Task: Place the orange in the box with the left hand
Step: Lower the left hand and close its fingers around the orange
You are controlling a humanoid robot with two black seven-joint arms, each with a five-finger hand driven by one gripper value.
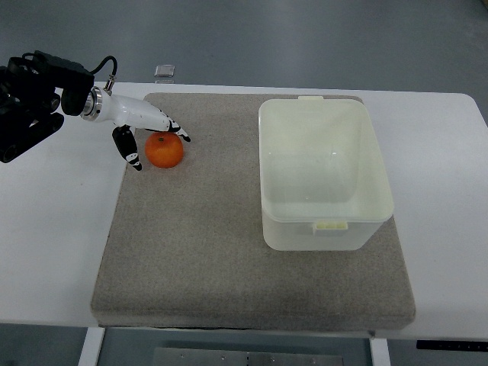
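One round orange fruit [165, 150], one pale translucent rectangular plastic box [324, 174], one grey-brown felt mat [229, 259], one white counter [46, 252], one small grey metal object [165, 72] at the counter's far edge, too small to identify. One robot hand in view: the white left hand with black fingertips [149, 131], its black arm entering from the picture's left edge and cut off there.

The orange sits on the mat, well to the left of the box, near the mat's far-left corner. The hand is spread around it: upper fingers [177, 130] reach over the orange's far side, the thumb [128, 150] drops down just left of it. Contact looks likely at the top fingers but is hard to confirm; the orange rests on the mat, not lifted. The orange is round, no clear long axis; stem end facing up.

The box is open-topped with nothing inside, its long axis running near-to-far, tabs on the near and far rims.
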